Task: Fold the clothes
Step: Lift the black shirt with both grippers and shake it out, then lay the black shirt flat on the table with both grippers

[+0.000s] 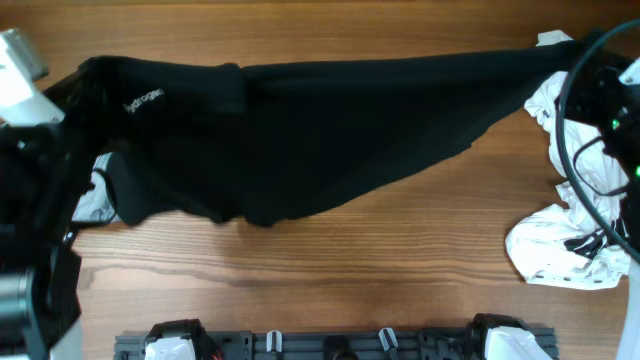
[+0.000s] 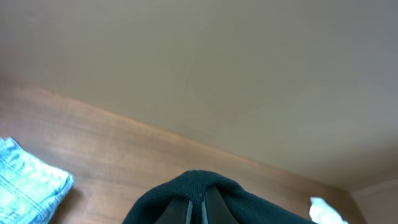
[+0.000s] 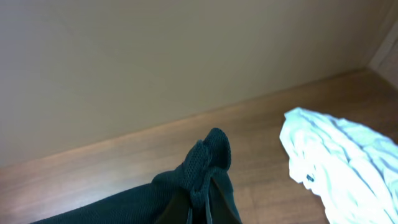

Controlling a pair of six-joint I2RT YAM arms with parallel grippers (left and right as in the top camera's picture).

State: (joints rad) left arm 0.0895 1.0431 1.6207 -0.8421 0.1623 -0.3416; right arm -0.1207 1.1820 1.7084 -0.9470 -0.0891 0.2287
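Left gripper (image 2: 198, 214) and right gripper (image 3: 200, 200) were both clamped on the black T-shirt (image 1: 330, 130), stretched lengthwise left to right along the far edge of the table (image 1: 300, 270), logo end toward the far-left corner.

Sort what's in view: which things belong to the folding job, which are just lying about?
Job: black T-shirt, pinched by left gripper and right gripper; white shirts; jeans.
Lying about: black rail at the near edge; cables.
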